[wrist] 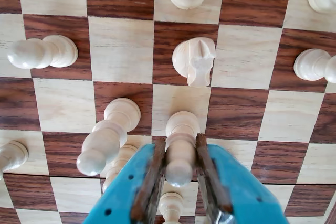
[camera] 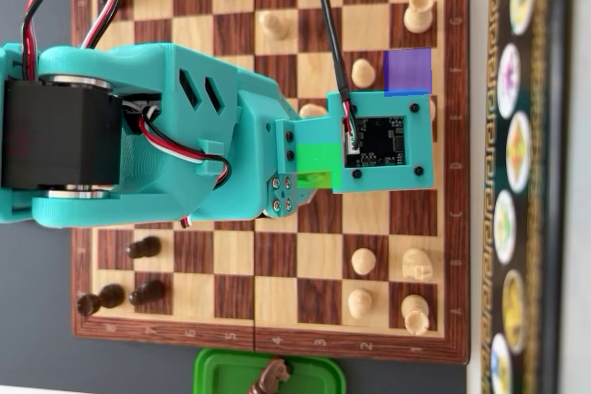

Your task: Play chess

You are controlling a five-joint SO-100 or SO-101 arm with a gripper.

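We find gripper (wrist: pixel 180 174) closed on white bishop (wrist: pixel 181 148) in wrist view; bishop upright between fingers, neighbouring pawn (wrist: pixel 107 137) just left.

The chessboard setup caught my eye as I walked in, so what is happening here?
A teal robot arm is reaching over the wooden chessboard. In the wrist view, its hand is closed around a white bishop standing on the board. Other white pieces, including a knight, stand nearby. In the overhead view, dark pieces sit near the board's left edge, and one dark piece lies in a green tray off the board.
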